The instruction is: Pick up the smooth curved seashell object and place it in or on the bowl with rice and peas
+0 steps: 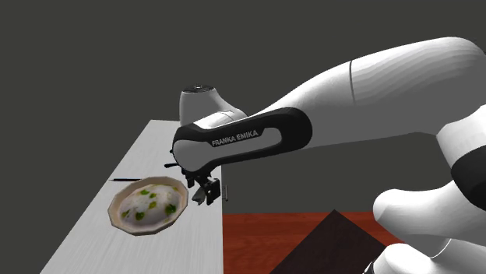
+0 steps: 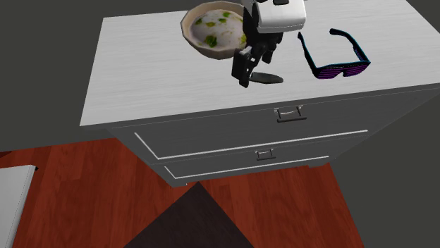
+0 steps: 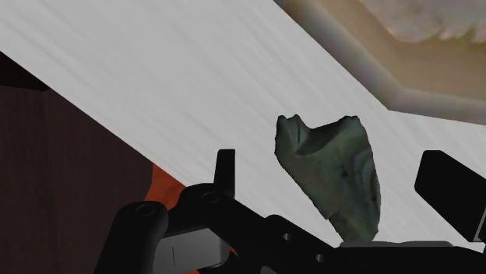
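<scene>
Shell (image 3: 331, 175) is dark grey-green and sits between the two black fingers of the gripper (image 3: 336, 162). The fingers stand wide apart and do not touch it, so the gripper holds nothing. In the upper middle of the second exterior view the shell lies on the white dresser top (image 2: 141, 77), near the bowl (image 2: 187, 28) of rice and peas. Glasses (image 2: 338, 69) lie to its right

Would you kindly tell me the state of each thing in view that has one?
Shell: lying on the cabinet top, not clasped.
Tool: open, fingers either side of the shell.
Bowl: upright, filled with rice and peas.
Sunglasses: unfolded, lying on the top.
Drawers: both shut.
</scene>
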You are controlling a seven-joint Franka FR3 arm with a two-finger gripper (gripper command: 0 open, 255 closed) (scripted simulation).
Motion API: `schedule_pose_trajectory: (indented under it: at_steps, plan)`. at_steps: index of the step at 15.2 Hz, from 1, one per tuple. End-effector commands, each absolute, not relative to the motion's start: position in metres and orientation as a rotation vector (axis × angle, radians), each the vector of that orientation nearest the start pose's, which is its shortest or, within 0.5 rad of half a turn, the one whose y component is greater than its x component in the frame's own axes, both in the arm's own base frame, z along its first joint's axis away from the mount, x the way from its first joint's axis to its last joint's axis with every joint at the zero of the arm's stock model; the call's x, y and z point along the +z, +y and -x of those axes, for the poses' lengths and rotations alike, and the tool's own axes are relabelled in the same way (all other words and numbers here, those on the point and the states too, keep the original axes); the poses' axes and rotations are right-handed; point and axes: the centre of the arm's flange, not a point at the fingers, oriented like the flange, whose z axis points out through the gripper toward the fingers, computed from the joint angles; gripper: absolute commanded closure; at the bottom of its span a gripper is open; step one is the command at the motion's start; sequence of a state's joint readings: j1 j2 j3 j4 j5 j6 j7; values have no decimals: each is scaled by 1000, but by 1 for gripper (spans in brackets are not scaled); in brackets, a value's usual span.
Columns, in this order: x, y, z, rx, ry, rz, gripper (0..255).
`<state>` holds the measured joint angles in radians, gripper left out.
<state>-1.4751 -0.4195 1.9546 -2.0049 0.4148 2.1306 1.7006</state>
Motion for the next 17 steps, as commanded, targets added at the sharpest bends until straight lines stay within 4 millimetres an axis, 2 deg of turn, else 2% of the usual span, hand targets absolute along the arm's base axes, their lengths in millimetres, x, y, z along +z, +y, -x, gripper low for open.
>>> schedule_pose_trajectory:
  at_steps: [1,3,10,11,17]
  plan:
    - [355,313,-493,-57,2051,2393,0]
    - [347,313,-493,-57,2051,2393,0]
    - [347,313,-493,-57,2051,2393,0]
    - [347,313,-493,-57,2051,2393,255]
    - [348,313,-494,-57,2051,2393,255]
